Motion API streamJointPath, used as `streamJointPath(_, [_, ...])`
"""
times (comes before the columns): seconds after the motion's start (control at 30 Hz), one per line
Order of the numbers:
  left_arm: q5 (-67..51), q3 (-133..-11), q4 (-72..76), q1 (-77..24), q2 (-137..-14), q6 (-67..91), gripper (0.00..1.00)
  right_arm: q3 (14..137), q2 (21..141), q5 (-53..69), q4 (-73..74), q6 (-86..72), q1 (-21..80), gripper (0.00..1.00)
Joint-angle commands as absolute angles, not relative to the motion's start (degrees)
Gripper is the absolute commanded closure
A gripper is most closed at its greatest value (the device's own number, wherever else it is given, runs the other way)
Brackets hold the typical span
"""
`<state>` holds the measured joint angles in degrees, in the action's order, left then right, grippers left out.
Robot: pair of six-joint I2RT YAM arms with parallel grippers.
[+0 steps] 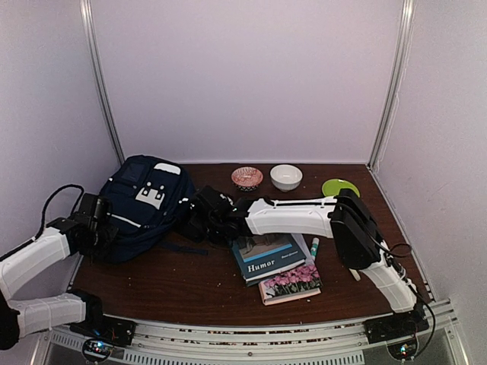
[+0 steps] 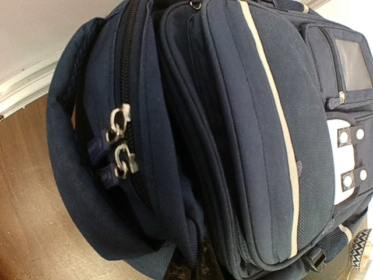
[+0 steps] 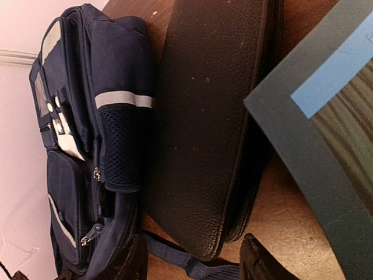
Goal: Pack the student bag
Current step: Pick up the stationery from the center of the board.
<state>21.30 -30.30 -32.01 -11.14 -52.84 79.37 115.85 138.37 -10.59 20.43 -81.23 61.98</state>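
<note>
We see the student bag (image 1: 144,204) lying front up at ten o'clock on the table (image 1: 190,293). The left gripper (image 1: 97,220), jaws shut, sits at the bag's nine o'clock edge, its forearm low. The right arm stretches toward nine o'clock, and the right gripper (image 3: 195,265) has its jaws apart astride the end of the black case (image 3: 204,116), just beside the bag.

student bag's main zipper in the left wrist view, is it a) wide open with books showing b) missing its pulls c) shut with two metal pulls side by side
c, two silver zipper pulls sit together on the student bag, and no gap or contents show along the zipper line.
</note>
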Motion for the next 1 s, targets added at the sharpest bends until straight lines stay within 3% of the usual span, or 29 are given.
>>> streamJointPath(0.0, [25.6,-29.9,-32.2,-10.2,-51.4,77.4,1.0,117.2,140.4,-11.6,22.6,-82.8,61.7,0.46])
streamJointPath(0.27, [25.6,-29.2,-32.4,-10.1,-51.8,76.6,1.0,121.3,144.2,-10.4,21.8,-83.7,61.0,0.56])
streamJointPath(0.43, [25.9,-28.7,-32.4,-10.1,-51.4,76.3,1.0,121.7,145.0,-10.0,20.2,-83.6,60.5,0.73])
streamJointPath(0.6, [26.0,-29.0,-32.6,-9.9,-51.2,75.9,1.0,121.3,142.0,-10.5,19.3,-79.7,61.3,0.98])
streamJointPath(0.97, [25.1,-30.8,-34.4,-9.1,-47.9,75.9,1.0,113.0,127.1,-8.3,15.8,-69.8,61.8,1.0])
